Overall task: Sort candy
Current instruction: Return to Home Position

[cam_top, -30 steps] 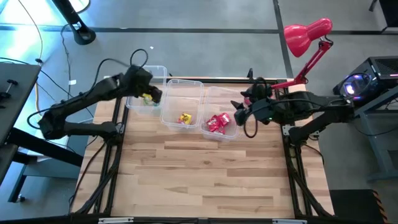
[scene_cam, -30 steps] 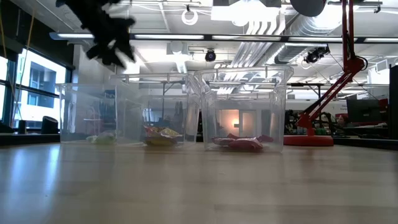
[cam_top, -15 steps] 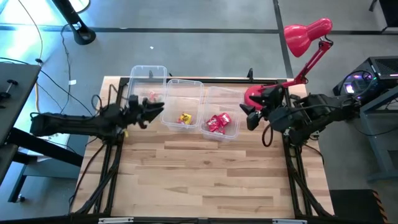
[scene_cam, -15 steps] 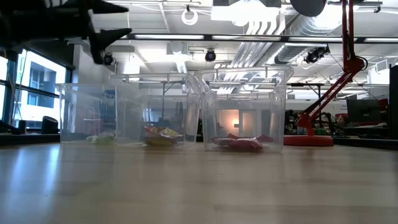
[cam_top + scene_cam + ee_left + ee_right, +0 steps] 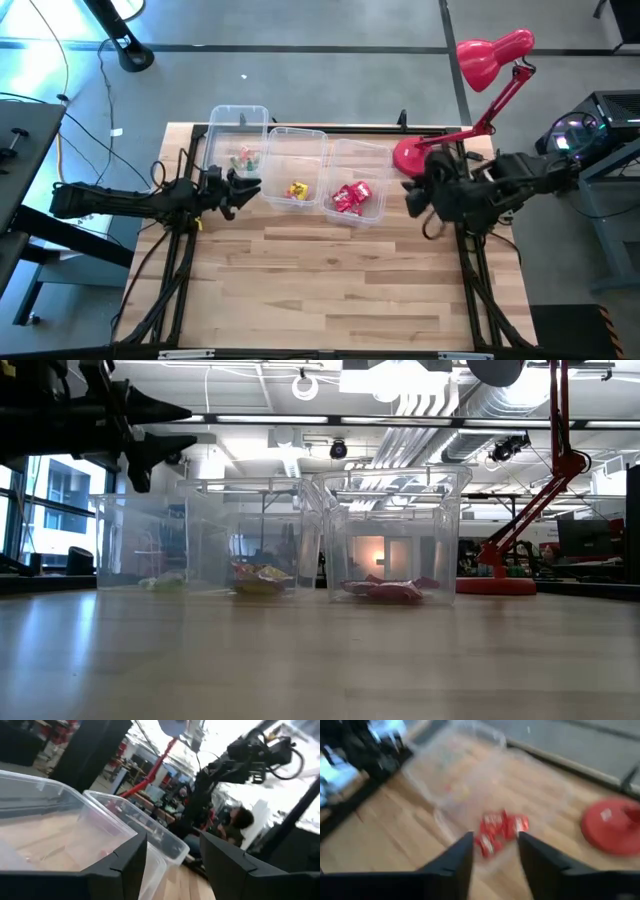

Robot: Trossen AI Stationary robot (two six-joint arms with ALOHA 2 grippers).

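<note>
Pulled back since a second ago: left gripper (image 5: 243, 188), fingers apart, just left of middle bin (image 5: 298, 132) | right gripper (image 5: 412, 197), fingers apart, well right of it | yellow candy (image 5: 297, 190) inside it; green pieces (image 5: 243, 158) in left bin (image 5: 238, 110); red packets (image 5: 350, 197) in right bin (image 5: 360, 145).

**2 matte-black arms at the table**

The left arm (image 5: 120, 200) and right arm (image 5: 505, 183) are shown finished in matte black, built from slim links and bulkier joint housings. A thin black cable (image 5: 429, 227) is looped under the right wrist. The left gripper (image 5: 252, 185) and right gripper (image 5: 410, 197) are each tipped with 2 flat, angular fingers (image 5: 127, 862).
</note>
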